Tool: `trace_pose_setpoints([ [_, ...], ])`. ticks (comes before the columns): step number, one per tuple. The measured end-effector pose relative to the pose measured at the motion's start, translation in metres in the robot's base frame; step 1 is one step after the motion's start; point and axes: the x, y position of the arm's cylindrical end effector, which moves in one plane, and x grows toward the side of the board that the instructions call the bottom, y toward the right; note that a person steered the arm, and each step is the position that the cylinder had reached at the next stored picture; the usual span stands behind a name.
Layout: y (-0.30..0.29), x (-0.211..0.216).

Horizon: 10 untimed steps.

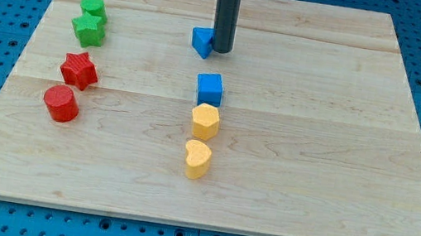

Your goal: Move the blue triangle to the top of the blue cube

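Note:
The blue triangle [201, 41] lies near the view's top centre of the wooden board [341, 138]. My tip [221, 49] rests on the board touching the triangle's right side. The blue cube [209, 89] sits below the triangle, a little to its right, with a gap of bare wood between them. The rod rises straight up out of the view's top.
A yellow hexagon block [205, 121] and a yellow heart block [197, 159] stand in a column under the blue cube. At the view's left are a green block [93, 7], a green star [88, 29], a red star [79, 70] and a red cylinder [60, 103].

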Motion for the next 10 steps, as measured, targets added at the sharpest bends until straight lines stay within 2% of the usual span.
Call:
trace_pose_setpoints([
  [1,0.014,-0.032],
  [2,-0.041,-0.04],
  [3,-0.056,-0.036],
  [5,-0.008,-0.022],
  [7,-0.005,0.01],
  [8,-0.005,0.008],
  [10,-0.046,-0.008],
])
